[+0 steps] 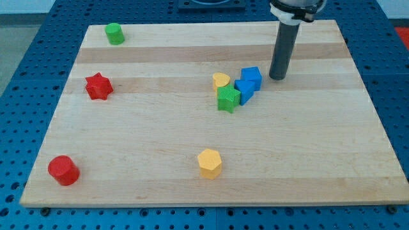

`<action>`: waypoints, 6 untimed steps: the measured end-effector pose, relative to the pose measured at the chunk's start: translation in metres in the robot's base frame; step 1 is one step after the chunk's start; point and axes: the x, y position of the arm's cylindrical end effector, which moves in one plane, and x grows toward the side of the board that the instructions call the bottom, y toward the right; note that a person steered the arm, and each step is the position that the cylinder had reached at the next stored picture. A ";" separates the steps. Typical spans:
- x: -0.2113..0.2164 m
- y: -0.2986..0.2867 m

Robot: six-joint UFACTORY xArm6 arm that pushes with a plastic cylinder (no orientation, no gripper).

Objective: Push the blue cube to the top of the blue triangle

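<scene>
Two blue blocks [248, 83] touch; my tip [277, 78] stands beside them.

green cylinder [115, 33]: counter's [307, 147] top left
red star [98, 86]: left
red cylinder [63, 170]: bottom left
yellow hexagon [209, 163]: bottom centre
yellow heart [221, 80], green star [228, 99]: centre, close together

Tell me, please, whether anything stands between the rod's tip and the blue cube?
Nothing visible does. My tip sits just to the view's right of the blue cube, with only bare board between them. The blue triangle touches the cube's lower left, with the green block and yellow heart beyond it.
</scene>
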 end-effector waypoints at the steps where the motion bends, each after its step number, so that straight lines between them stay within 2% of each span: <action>1: 0.000 -0.011; 5: 0.000 -0.040; 6: -0.024 -0.040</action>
